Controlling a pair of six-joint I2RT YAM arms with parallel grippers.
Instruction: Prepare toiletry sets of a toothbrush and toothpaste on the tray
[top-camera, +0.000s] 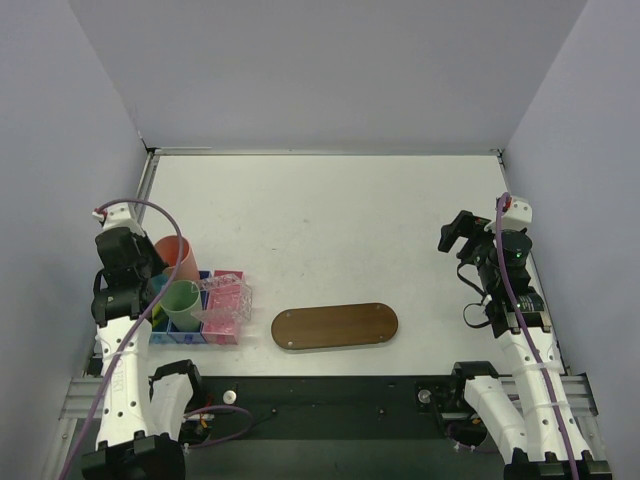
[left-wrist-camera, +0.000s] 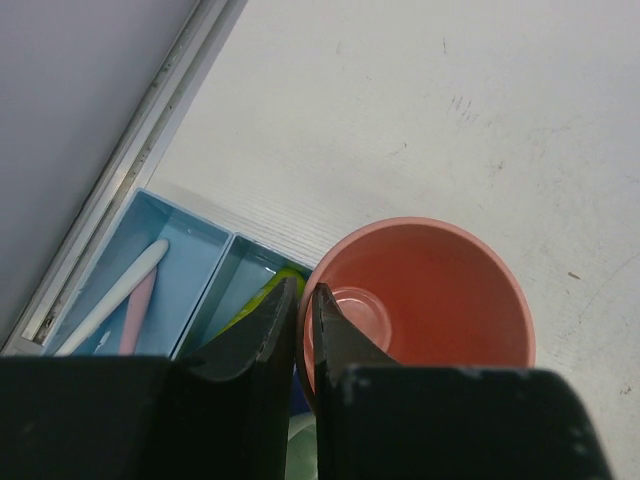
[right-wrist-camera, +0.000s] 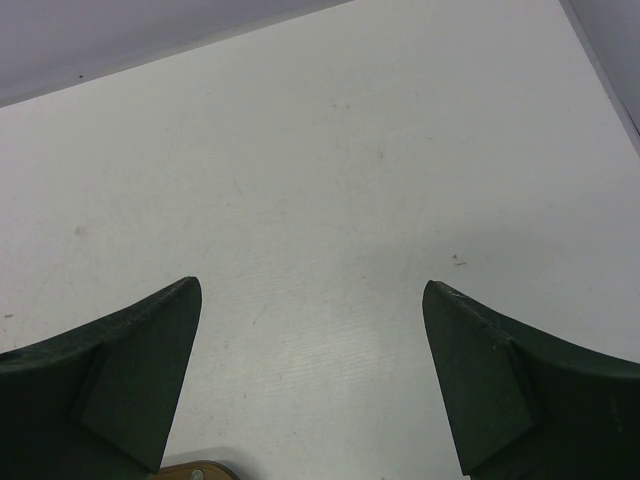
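Observation:
The brown oval wooden tray (top-camera: 335, 325) lies bare at the front middle; its end shows at the bottom of the right wrist view (right-wrist-camera: 190, 470). A pink toothbrush (left-wrist-camera: 138, 305) lies beside a white one (left-wrist-camera: 115, 295) in the blue bin (left-wrist-camera: 185, 250). I cannot pick out the toothpaste for sure; a clear, patterned cup lies over the pink bin (top-camera: 228, 305). My left gripper (left-wrist-camera: 303, 290) is shut on the near rim of a coral cup (left-wrist-camera: 430, 290), one finger inside and one outside. At the right, my right gripper (right-wrist-camera: 310, 288) hangs open over bare table.
A green cup (top-camera: 183, 303) stands in front of the coral cup (top-camera: 178, 258), over the blue bin. Something yellow-green (left-wrist-camera: 270, 285) lies in the bin's second compartment. The left wall and its metal rail (left-wrist-camera: 150, 140) run close by the bins.

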